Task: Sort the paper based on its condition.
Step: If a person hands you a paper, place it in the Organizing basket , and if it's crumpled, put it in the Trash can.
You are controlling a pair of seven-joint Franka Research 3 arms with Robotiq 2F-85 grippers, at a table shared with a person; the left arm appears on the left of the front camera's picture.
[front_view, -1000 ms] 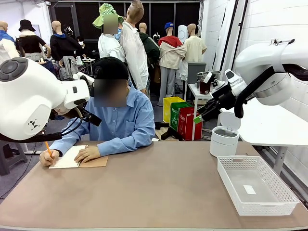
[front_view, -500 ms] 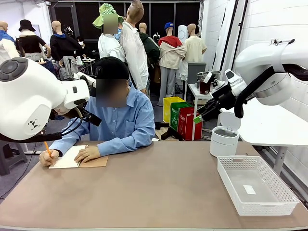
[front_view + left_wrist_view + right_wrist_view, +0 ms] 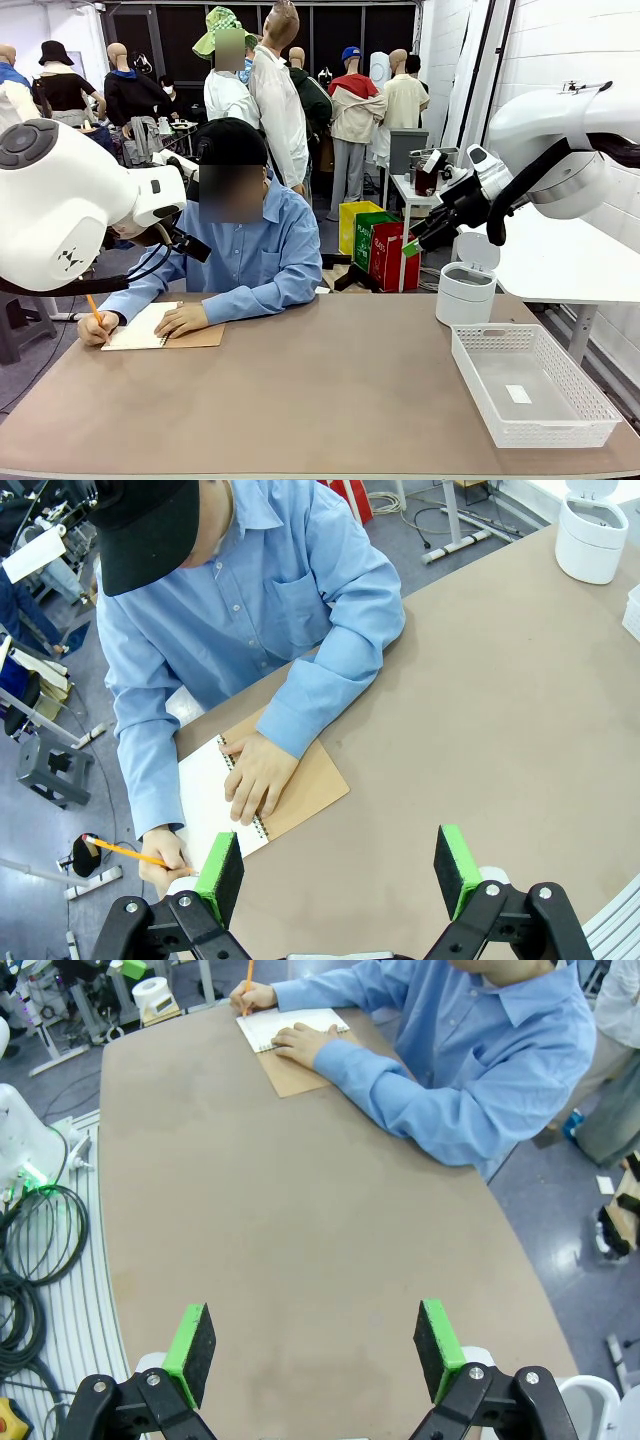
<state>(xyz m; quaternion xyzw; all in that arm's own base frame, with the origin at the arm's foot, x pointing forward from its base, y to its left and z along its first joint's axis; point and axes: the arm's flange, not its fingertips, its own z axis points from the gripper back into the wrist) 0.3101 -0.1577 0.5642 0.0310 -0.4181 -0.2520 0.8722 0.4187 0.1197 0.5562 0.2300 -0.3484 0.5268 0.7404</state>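
Note:
The paper is out of view as loose sheets. A person at the far side writes with an orange pencil on the white page of a spiral notebook with a brown cover, also seen as the notebook and the notebook. One hand presses the page flat. My left gripper hangs open high above the table's edge near the notebook, nothing between its green pads. My right gripper is open too, raised over the bare table, and shows as the right gripper above the far right.
A white mesh basket stands at the right with a tiny white tag on its floor. Behind it is a round white bin with its lid up. The brown table stretches bare between notebook and basket.
The person's writing hand and pencil have shifted slightly to the left on the page. Both arms have stayed still.

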